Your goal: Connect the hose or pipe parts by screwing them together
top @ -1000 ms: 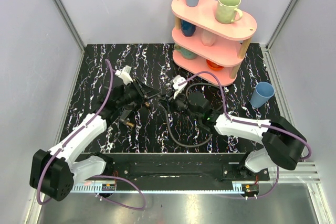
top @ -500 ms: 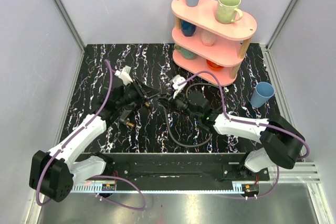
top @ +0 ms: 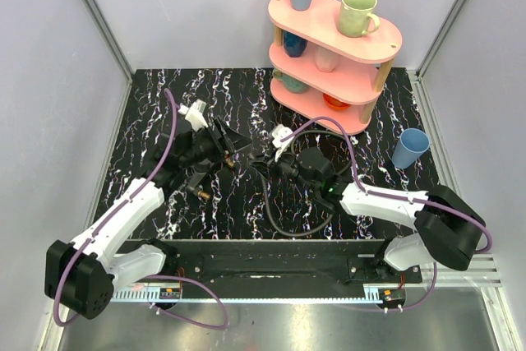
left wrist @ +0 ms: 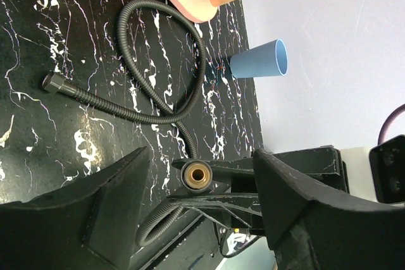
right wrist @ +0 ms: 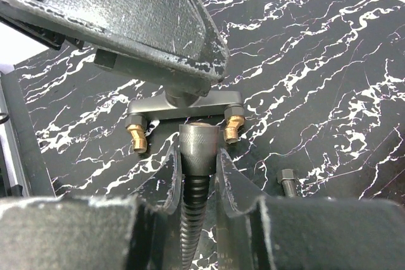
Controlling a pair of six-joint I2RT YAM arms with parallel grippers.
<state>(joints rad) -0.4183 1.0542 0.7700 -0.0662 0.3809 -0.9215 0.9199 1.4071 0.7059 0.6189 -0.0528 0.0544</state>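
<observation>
Black marbled worktop (top: 164, 104) carries the corrugated hose (left wrist: 158, 115), looped near the pink shelf (top: 329, 113). Right tool (right wrist: 197, 156) is pinched narrow on the hose's end nut (right wrist: 199, 147), raised just below a grey bar fitting (right wrist: 183, 107) with two brass nipples (right wrist: 138, 137). Left tool (left wrist: 201, 159) stands wide, fingers either side of that joint, gripping nothing.

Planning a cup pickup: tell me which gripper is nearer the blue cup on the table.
Right. The right gripper holds the hose well left of the blue cup; the left gripper is farther left, beyond it.
</observation>
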